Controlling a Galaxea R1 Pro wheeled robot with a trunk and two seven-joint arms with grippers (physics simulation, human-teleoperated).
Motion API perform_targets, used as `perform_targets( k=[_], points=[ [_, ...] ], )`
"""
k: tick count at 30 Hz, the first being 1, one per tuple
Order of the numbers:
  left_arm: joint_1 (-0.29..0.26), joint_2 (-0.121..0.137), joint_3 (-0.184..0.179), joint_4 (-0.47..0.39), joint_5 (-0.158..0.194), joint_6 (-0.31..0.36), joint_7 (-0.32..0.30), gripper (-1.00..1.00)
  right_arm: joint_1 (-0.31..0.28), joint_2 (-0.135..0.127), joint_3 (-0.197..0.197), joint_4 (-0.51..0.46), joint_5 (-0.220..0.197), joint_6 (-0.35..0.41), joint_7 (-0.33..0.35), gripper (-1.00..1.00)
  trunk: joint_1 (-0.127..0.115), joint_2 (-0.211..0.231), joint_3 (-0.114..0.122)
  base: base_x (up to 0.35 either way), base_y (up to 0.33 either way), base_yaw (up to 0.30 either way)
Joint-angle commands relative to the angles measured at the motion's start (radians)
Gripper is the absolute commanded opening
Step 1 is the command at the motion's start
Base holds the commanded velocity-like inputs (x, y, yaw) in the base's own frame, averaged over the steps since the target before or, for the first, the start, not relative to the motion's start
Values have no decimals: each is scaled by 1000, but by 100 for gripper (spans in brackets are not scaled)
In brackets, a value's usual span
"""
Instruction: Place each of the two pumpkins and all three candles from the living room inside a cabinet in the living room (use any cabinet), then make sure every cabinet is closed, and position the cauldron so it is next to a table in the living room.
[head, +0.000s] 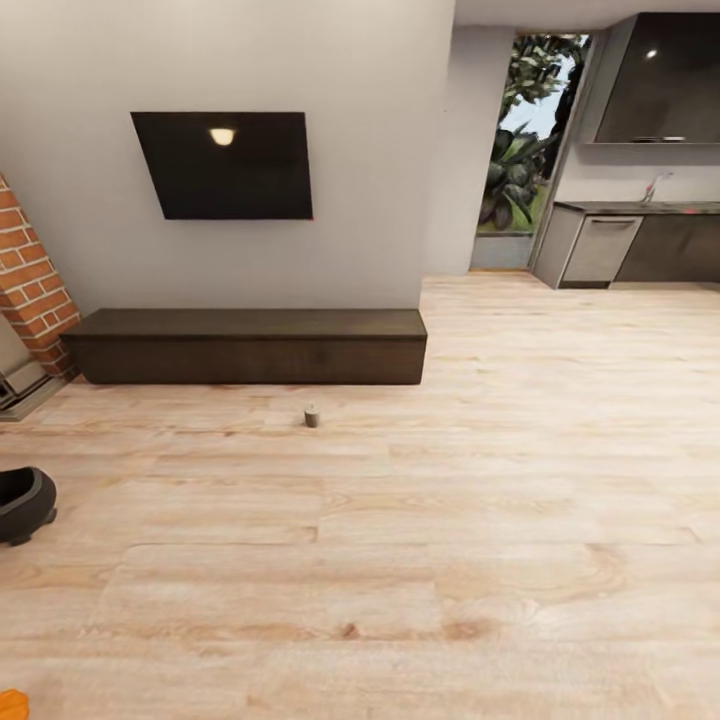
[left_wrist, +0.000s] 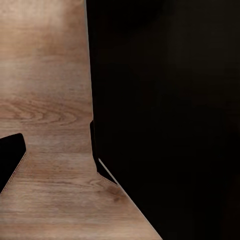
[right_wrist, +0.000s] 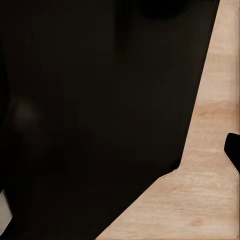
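Observation:
The cabinet (head: 250, 346), a long low dark-brown unit, stands against the wall under the TV with all its fronts shut. One small grey-brown candle (head: 312, 416) stands upright on the floor just in front of it. The black cauldron (head: 22, 503) sits at the left edge of the head view, partly cut off. An orange sliver of a pumpkin (head: 9, 705) peeks in at the bottom left corner. My left gripper (left_wrist: 120, 165) and right gripper (right_wrist: 120, 160) hang beside the robot's dark body over bare floor, each showing one dark fingertip (left_wrist: 11, 159) (right_wrist: 233, 150) far out at the frame's edge, holding nothing.
A black TV (head: 225, 165) hangs on the grey wall. A brick fireplace (head: 30, 280) stands at the far left. Grey kitchen units (head: 640, 245) and a glass door (head: 520, 150) lie at the back right. Wide wooden floor (head: 450, 500) spreads between me and the cabinet.

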Motion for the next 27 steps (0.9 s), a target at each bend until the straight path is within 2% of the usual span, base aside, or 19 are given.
perform_targets(
  k=[1, 10, 27],
  points=[
    [0, 0, 0, -1, 0, -1, -1, 100, -1, 0, 6, 1, 2, -3, -1, 100, 1, 0, -1, 338, -26, 0],
    [0, 0, 0, -1, 0, -2, -1, 100, -1, 0, 6, 1, 2, -3, -2, 100, 1, 0, -1, 333, -97, 36],
    [0, 0, 0, 3, 0, -1, -1, 100, 0, 0, 6, 3, 2, -3, -2, 100, 1, 0, -1, 285, -186, 236]
  ],
)
